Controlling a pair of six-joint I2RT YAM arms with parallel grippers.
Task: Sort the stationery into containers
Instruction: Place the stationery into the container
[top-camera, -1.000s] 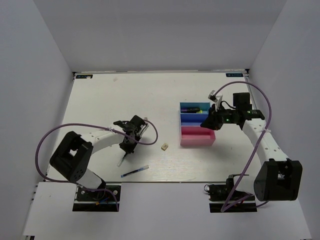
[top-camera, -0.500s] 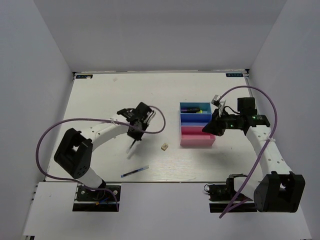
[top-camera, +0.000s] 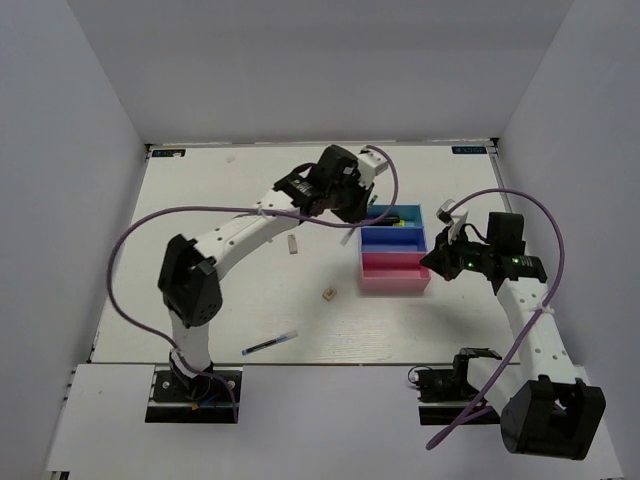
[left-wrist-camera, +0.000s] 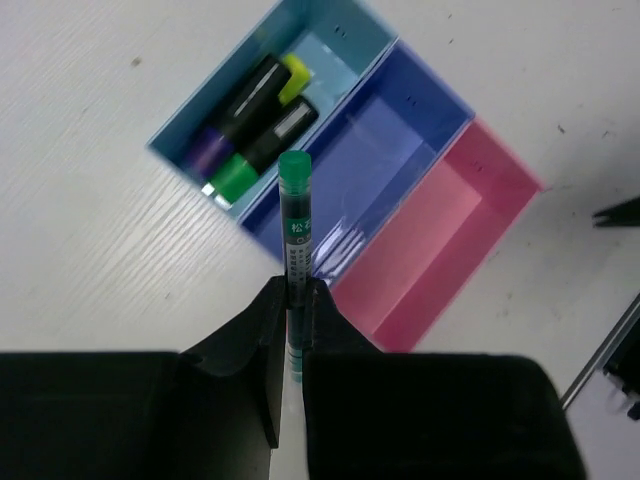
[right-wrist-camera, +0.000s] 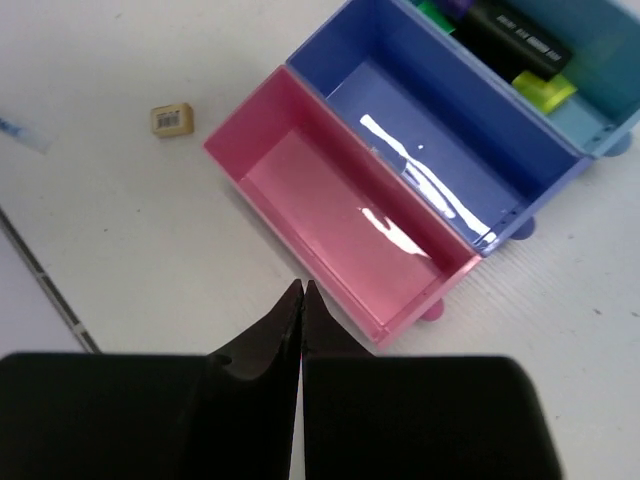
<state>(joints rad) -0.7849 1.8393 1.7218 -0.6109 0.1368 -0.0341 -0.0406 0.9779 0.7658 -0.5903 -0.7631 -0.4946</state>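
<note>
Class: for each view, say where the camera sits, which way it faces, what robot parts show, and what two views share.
Top external: above and behind the robot, facing down on the table; left arm and right arm show.
Left wrist: on the left arm, facing down past the left gripper, shut on a green pen, at the cyan tray.
Right wrist: on the right arm, facing down past the shut right gripper at the pink tray.
Shared: both wrist views show the pink tray and dark blue tray.

A robot lab test cell: a white bench (top-camera: 200, 200) boxed by plain walls (top-camera: 320, 70) at its far and side edges, left arm (top-camera: 230, 240) and right arm (top-camera: 530, 320) bolted at the near edge.
</note>
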